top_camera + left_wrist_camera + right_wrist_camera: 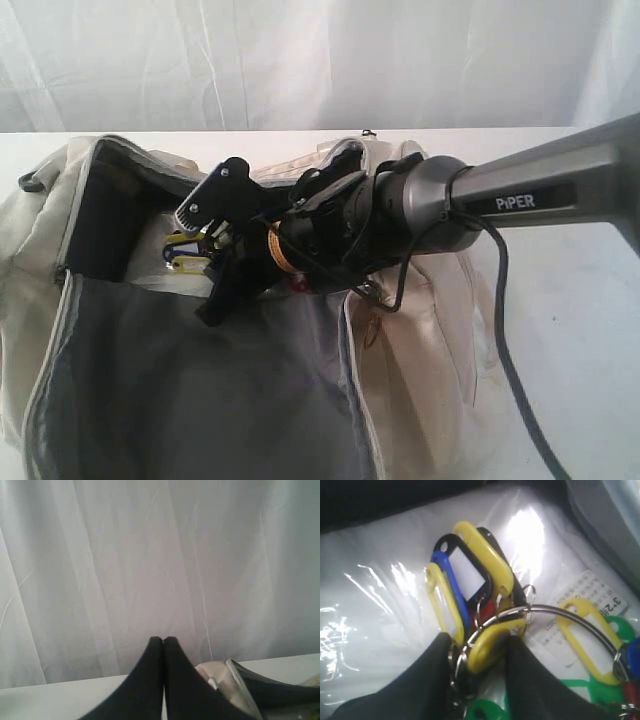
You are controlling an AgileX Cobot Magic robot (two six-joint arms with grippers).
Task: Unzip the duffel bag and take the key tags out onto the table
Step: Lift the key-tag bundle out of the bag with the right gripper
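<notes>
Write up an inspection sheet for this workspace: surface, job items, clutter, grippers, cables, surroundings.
Surface: the table is white and bare to the right of the bag.
Job's things: the duffel bag lies open with its grey lining showing; the key tags are inside it, not yet out.
Clutter: a printed white label and clear plastic wrap lie under the tags.
Grippers: the right gripper is in the bag, jaws either side of a yellow tag, grip unclear; the left gripper is shut and empty.
Cables: a black cable hangs from the right arm.
Surroundings: a white curtain.
</notes>
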